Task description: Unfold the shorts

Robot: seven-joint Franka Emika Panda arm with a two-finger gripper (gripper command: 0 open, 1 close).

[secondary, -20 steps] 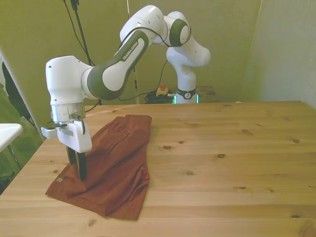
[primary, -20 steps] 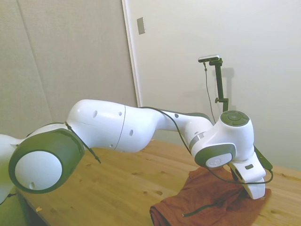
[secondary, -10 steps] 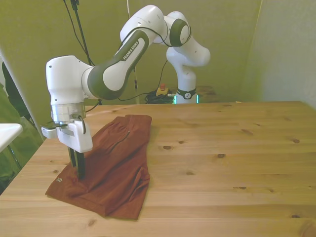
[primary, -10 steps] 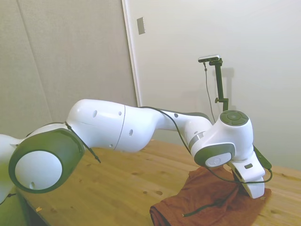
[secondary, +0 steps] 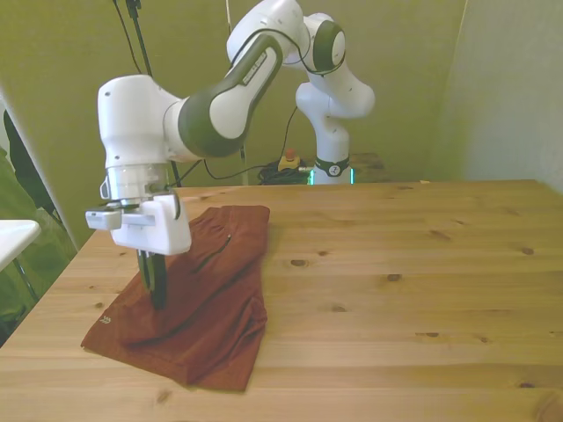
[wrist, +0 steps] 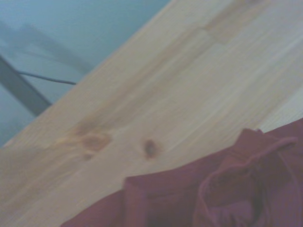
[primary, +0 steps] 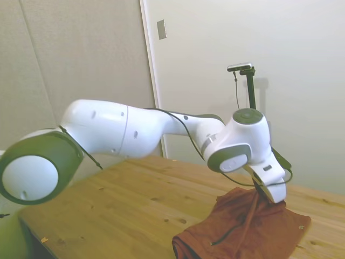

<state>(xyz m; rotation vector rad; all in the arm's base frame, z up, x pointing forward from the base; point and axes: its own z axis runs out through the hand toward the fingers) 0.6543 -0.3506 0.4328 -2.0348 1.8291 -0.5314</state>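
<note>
Shorts [secondary: 207, 299] lay rumpled on the counter [secondary: 396, 308] at the front view's left. The claw [secondary: 157, 294] was clamped on a raised pinch of fabric. The side and front views showed the dark pocket zip; the wrist view caught blurred folds [wrist: 227, 189].

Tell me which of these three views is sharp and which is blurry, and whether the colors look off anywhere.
Wrist view: soft and out of focus, the shorts a blurred red-brown mass on the table, background tinted blue-green. Front view: fairly sharp, with a yellow-green cast on the wall; the tool shows clearly against the fabric. Side view: slightly hazy and washed out, pale walls bright, the near arm large in the foreground.
</note>
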